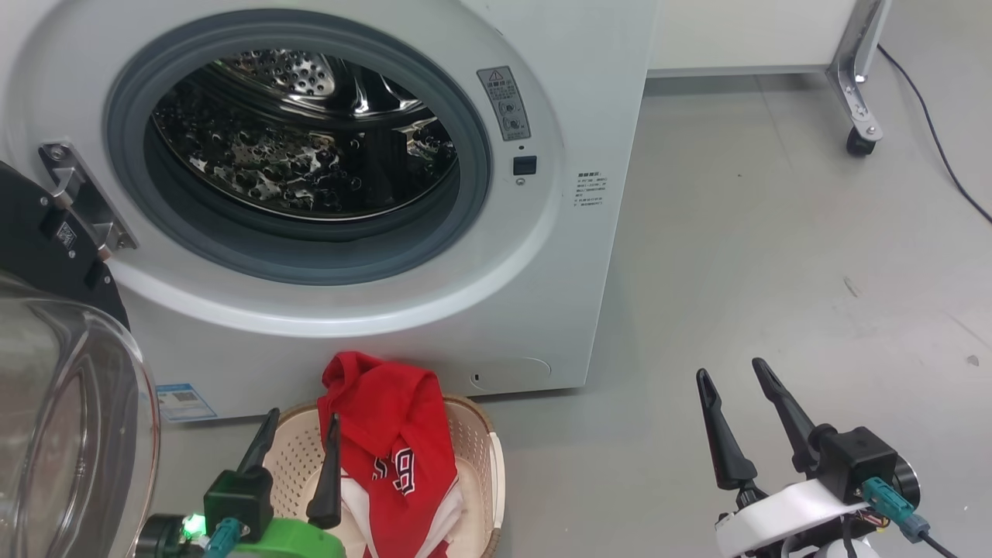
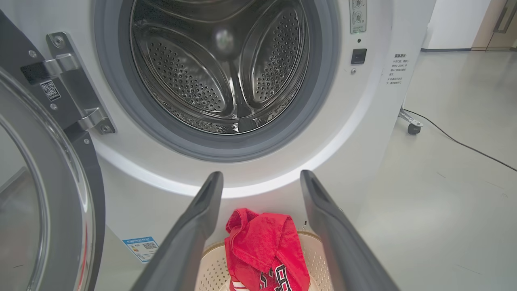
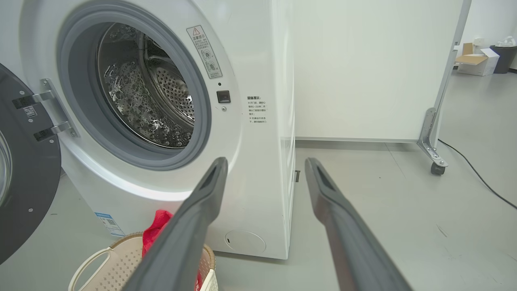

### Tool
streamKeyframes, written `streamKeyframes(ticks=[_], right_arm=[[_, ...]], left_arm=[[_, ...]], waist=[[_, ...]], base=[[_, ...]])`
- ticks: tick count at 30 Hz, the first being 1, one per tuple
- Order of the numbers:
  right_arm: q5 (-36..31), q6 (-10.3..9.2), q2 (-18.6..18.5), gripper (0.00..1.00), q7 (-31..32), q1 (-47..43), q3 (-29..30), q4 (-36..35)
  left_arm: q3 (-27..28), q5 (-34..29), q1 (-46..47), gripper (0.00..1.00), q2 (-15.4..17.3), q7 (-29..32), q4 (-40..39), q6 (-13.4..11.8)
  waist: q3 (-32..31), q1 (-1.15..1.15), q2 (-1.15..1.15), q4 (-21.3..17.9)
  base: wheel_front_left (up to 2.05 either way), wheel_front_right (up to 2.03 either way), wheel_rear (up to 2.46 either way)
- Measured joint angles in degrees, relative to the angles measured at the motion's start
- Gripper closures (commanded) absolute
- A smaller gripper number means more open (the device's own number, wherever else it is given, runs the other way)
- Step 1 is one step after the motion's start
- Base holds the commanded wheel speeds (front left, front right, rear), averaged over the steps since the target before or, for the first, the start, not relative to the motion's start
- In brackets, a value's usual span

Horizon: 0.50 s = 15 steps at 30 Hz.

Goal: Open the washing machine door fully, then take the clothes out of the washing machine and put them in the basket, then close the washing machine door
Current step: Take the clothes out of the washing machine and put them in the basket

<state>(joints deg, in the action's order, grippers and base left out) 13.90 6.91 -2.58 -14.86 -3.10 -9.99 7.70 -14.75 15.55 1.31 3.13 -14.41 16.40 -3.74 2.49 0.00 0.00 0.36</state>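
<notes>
Left end effector (image 1: 304,415) open, right end effector (image 1: 730,369) open; clothes (image 1: 387,434) in basket (image 1: 482,434) on grey floor (image 1: 775,271).

Grey floor (image 1: 775,271) under washing machine (image 1: 589,93), basket (image 1: 490,465), castered panel leg (image 1: 856,101), black cable (image 1: 934,139).

We see a smooth, evenly lit grey floor (image 1: 775,256). At one o'clock, a white partition panel (image 1: 736,31) stands on a metal castor leg (image 1: 852,77), with a black cable (image 1: 939,153) trailing beside it.
</notes>
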Motion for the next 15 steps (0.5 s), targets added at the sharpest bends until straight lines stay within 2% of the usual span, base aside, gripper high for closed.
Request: streamKeyframes(ticks=[15], right_arm=[[1.1,-0.63,0.1,0.0,0.0,-2.3,-1.6,-1.8]], left_arm=[[1.0,0.1,-4.0,0.0,0.7,1.3,-4.4,-0.9]], waist=[[-2.0,0.0,0.0,-0.2]], base=[[0.0,0.0,0.0]])
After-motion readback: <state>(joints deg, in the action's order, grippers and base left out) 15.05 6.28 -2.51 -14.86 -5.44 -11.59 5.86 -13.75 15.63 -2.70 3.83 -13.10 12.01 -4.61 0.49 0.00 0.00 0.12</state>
